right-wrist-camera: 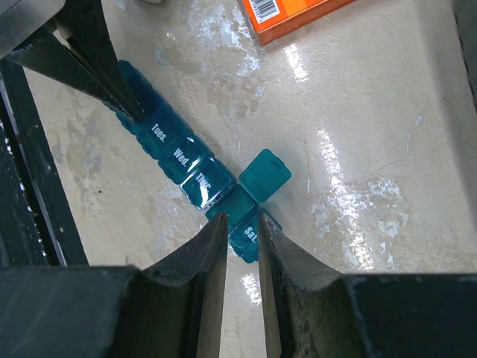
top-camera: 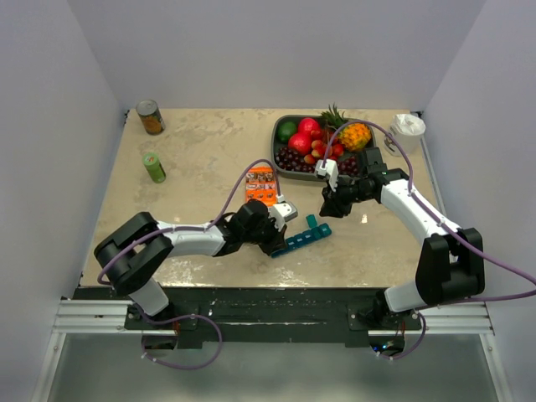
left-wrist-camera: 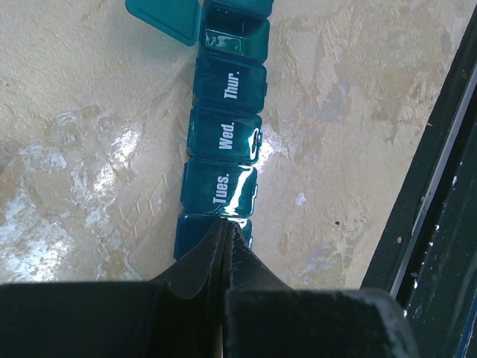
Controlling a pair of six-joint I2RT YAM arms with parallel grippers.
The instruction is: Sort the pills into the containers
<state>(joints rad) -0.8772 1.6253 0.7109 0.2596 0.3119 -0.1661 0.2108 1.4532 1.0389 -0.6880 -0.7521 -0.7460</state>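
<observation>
The containers form one teal strip lying on the table with day labels on the lids. One lid near the Sat. end stands flipped open beside its compartment. My left gripper is shut, its tips pressed on the strip's near end compartment, next to Tues. My right gripper hovers over the Sat. end with a narrow gap between its fingers and nothing in it. No pills show in any view.
A flat orange box lies just behind the strip. Further back are a dark fruit tray, a white cup, a can and a green bottle. The table's dark front rail runs close to the strip.
</observation>
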